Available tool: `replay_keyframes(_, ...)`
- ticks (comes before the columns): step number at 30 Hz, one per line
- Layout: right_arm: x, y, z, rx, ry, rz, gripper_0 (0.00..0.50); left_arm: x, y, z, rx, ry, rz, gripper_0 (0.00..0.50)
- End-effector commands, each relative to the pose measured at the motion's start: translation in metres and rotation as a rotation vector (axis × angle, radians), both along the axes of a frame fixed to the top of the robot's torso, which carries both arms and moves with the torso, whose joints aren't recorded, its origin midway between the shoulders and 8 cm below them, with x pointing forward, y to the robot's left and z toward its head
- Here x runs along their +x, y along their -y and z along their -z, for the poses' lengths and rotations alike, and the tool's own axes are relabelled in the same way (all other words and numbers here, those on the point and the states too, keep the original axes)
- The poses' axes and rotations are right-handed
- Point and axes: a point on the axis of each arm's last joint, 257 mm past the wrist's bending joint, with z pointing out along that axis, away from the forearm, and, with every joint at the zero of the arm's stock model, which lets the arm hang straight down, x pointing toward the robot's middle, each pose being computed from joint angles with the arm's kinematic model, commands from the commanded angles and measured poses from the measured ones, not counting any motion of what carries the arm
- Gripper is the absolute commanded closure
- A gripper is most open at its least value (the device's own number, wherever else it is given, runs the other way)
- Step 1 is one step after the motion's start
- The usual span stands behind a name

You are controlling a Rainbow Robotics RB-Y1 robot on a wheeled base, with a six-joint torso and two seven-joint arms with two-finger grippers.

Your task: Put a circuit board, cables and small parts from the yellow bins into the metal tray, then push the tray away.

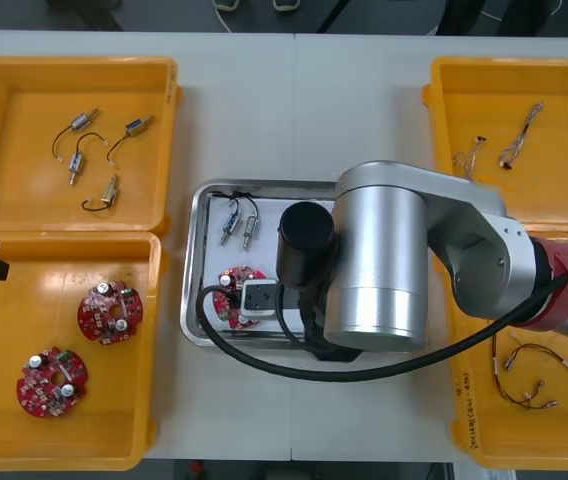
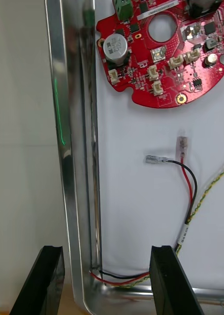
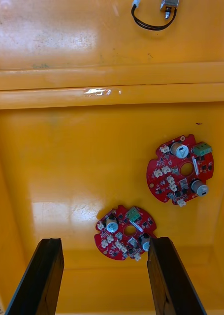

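Astride a wall of the loaded metal tray (image 2: 72, 197) hangs the right gripper (image 2: 106, 284), jaws released; the tray looks light, stiff, slippery, best pushed at that rim; left gripper (image 3: 104, 280) sits released to its left.

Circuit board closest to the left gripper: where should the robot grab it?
Probably by its round rim, at two opposite edges, coming straight down. The circuit board lies flat in the yellow bin, components facing up, so only the rim offers a clean pinch. The left gripper hangs open above it. The right gripper, open, is at the metal tray wall.
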Motion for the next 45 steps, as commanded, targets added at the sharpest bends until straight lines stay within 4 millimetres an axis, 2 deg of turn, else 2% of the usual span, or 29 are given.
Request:
replay_keyframes(1,-0.006,-0.028,0.006,0.039,-0.008,-0.022,0.000,-0.003,-0.012,-0.014,0.075,0.016,0.057,0.000)
replay_keyframes(6,-0.011,-0.036,0.020,0.065,-0.012,-0.015,0.000,-0.003,-0.012,-0.014,0.075,0.016,0.057,0.000)
replay_keyframes(19,-0.021,-0.043,0.063,0.055,0.006,-0.028,0.000,-0.003,-0.012,-0.014,0.075,0.016,0.057,0.000)
replay_keyframes(26,-0.013,-0.043,0.073,0.026,0.018,-0.008,0.000,-0.003,-0.012,-0.014,0.075,0.016,0.057,0.000)
replay_keyframes(33,-0.010,-0.043,0.074,0.023,0.027,-0.001,0.000,-0.003,-0.012,-0.014,0.075,0.016,0.057,0.000)
replay_keyframes(34,-0.010,-0.043,0.074,0.023,0.027,-0.001,0.021,-0.003,-0.012,-0.014,0.075,0.016,0.057,0.000)
replay_keyframes(35,-0.009,-0.043,0.073,0.023,0.030,-0.001,0.115,-0.003,-0.012,-0.014,0.075,0.016,0.057,0.000)
replay_keyframes(36,-0.009,-0.043,0.074,0.023,0.030,0.000,0.176,-0.003,-0.012,-0.014,0.075,0.016,0.057,0.000)
replay_keyframes(37,-0.009,-0.043,0.073,0.024,0.031,0.001,0.317,-0.003,-0.012,-0.014,0.075,0.016,0.057,0.000)
replay_keyframes(39,-0.008,-0.041,0.073,0.021,0.032,0.006,0.448,-0.003,-0.012,-0.014,0.075,0.016,0.057,0.000)
replay_keyframes(41,-0.008,-0.043,0.072,0.025,0.036,0.006,0.500,-0.003,-0.012,-0.014,0.075,0.016,0.057,0.000)
replay_keyframes(45,-0.001,-0.042,0.068,0.022,0.061,0.000,0.500,-0.003,-0.012,-0.014,0.075,0.016,0.057,0.000)
